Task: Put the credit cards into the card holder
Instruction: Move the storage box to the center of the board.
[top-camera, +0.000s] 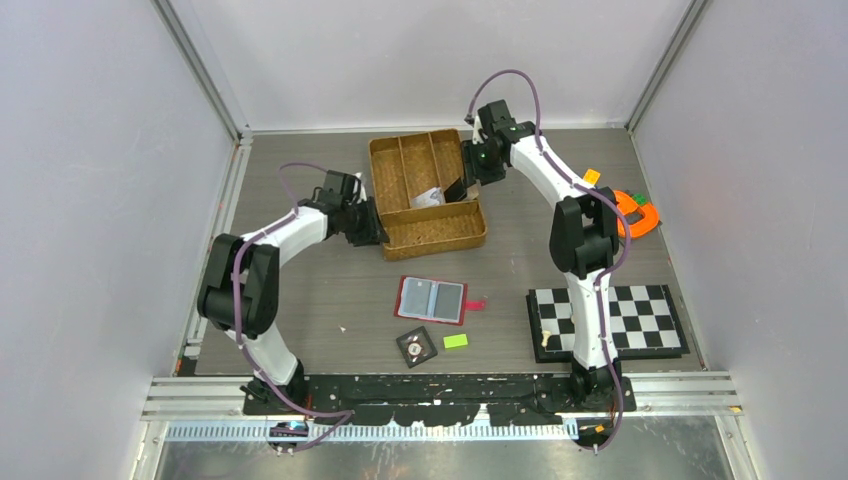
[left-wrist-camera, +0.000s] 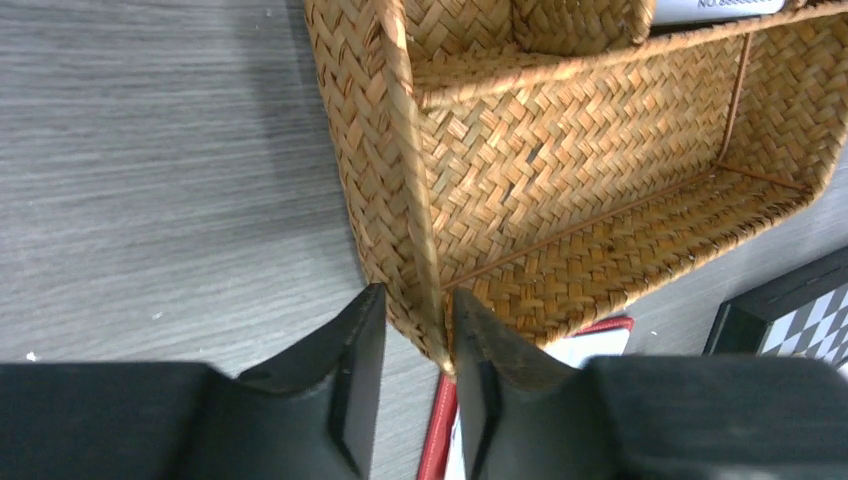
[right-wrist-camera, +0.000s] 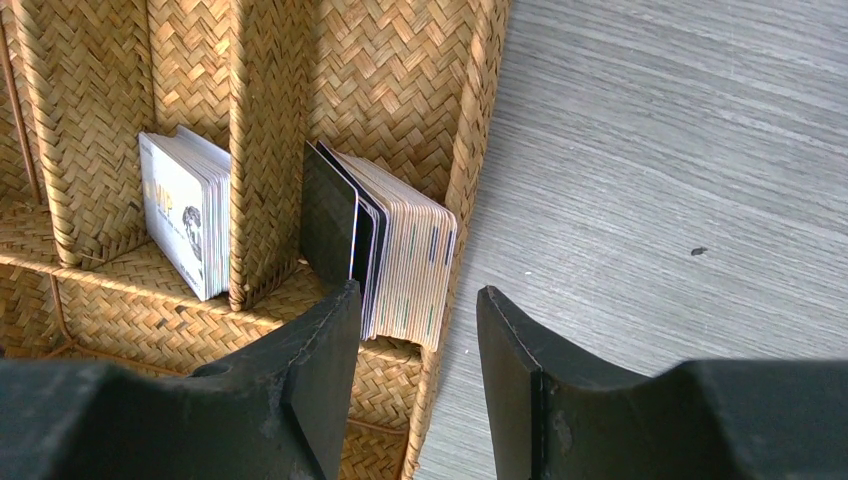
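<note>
Red card holder (top-camera: 432, 299) lies open, pockets grey-blue.

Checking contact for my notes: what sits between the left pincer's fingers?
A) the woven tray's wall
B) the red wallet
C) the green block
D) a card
A: the left wrist view shows the tray with its side wall standing inside the left pincer.

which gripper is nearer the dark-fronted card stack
right. right gripper hangs just over the dark-fronted card stack; left gripper straddles the woven tray's wall at the far end
</note>
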